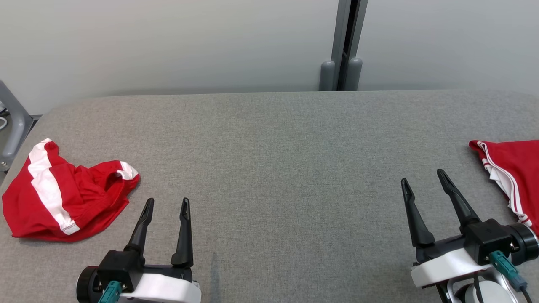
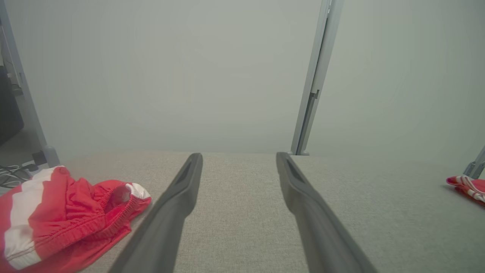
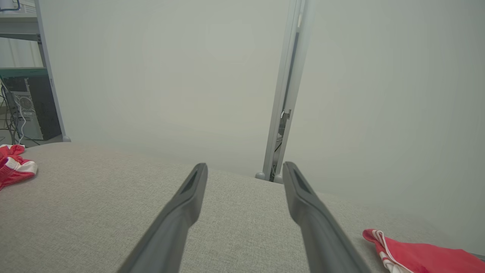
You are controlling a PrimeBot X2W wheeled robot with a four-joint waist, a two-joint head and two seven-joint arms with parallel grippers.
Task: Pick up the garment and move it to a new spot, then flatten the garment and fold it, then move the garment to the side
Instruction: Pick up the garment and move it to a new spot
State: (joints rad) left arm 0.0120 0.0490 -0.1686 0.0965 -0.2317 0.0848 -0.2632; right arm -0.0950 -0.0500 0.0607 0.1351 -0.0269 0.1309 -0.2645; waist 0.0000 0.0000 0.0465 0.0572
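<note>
A crumpled red garment (image 1: 63, 198) with broad white stripes lies at the left edge of the grey table (image 1: 278, 168); the left wrist view has the same garment (image 2: 64, 216) at lower left. My left gripper (image 1: 166, 205) stands open just right of it, apart from the cloth, with nothing between its fingers. A second red garment (image 1: 513, 176) with thin white piping lies at the right edge, cut off by the frame; the right wrist view shows that garment (image 3: 420, 256) at lower right. My right gripper (image 1: 423, 176) is open and empty just left of it.
A pale wall runs behind the table with a grey vertical post (image 1: 347, 46) at its far edge. A grey metal frame leg (image 1: 12, 122) stands off the table's left corner. In the right wrist view a computer tower (image 3: 34, 110) and cables sit on the floor far left.
</note>
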